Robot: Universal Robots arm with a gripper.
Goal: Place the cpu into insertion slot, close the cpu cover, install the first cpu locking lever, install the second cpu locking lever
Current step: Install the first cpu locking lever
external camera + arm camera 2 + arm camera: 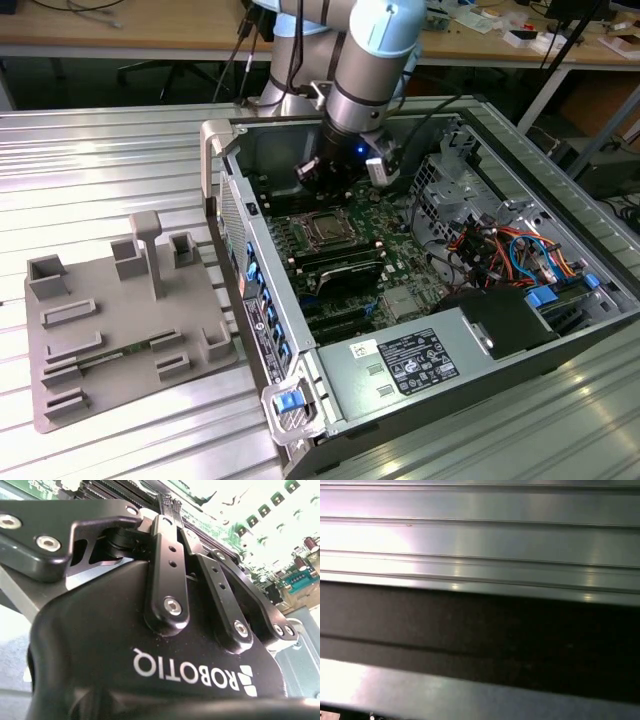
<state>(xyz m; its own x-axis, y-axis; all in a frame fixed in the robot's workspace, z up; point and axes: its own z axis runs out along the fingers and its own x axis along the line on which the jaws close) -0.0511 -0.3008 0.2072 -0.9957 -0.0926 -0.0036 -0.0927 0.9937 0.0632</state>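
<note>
In the second wrist view, the black tool body (150, 670) takes up most of the frame. Its linkage bars (167, 575) run up to fingers (169, 505) that meet at the tips. Beyond them lies a green circuit board (280, 545), brightly lit, with long black slots (115, 487).

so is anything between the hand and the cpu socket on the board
Yes, a bank of black memory slots. In the exterior view the hand hangs inside the open case just behind the socket, with those slots between them. The heatsinks lie on the socket's other side.
</note>
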